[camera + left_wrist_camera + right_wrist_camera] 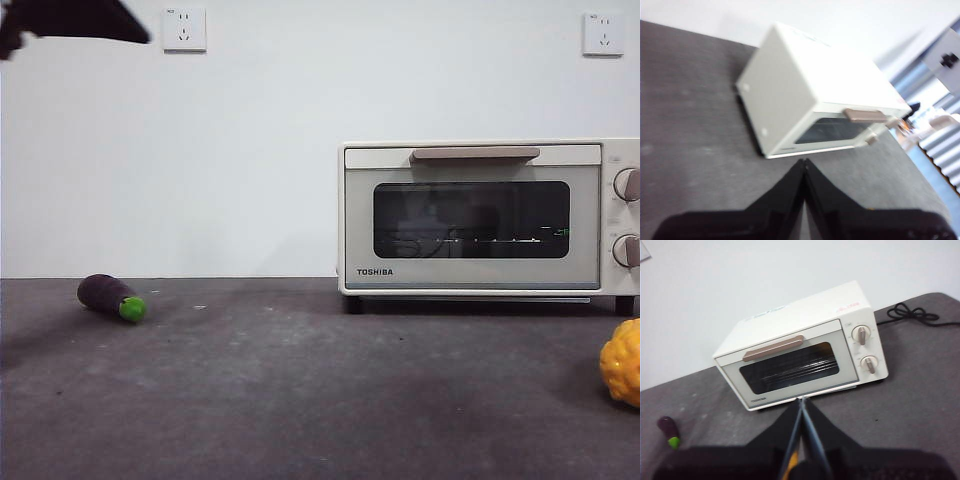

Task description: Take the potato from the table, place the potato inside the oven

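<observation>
Table (300, 400) holds one oven (480, 215), one eggplant (112, 297).

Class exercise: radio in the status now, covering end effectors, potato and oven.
Both end effectors, left and right, shut, empty, raised facing the oven. Oven door closed. No potato in view; only eggplant and yellow lump on the table.
</observation>
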